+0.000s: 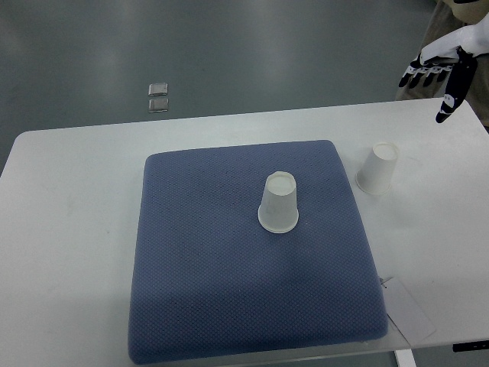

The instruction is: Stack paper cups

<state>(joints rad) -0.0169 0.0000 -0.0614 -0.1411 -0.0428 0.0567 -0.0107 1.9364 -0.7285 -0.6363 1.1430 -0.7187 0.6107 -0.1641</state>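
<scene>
One white paper cup (278, 202) stands upside down near the middle of the blue mat (206, 267). A second white paper cup (377, 169) stands upside down on the white table (69, 229), just off the mat's right edge. My right hand (439, 73) hovers at the top right corner, beyond the table's far edge, above and to the right of the second cup. Its dark-tipped fingers are spread and hold nothing. The left arm does not show.
A white card or label (409, 310) lies at the mat's near right corner. Two small square floor fittings (158, 97) show on the grey floor beyond the table. Something beige (443, 23) stands at the top right behind the hand.
</scene>
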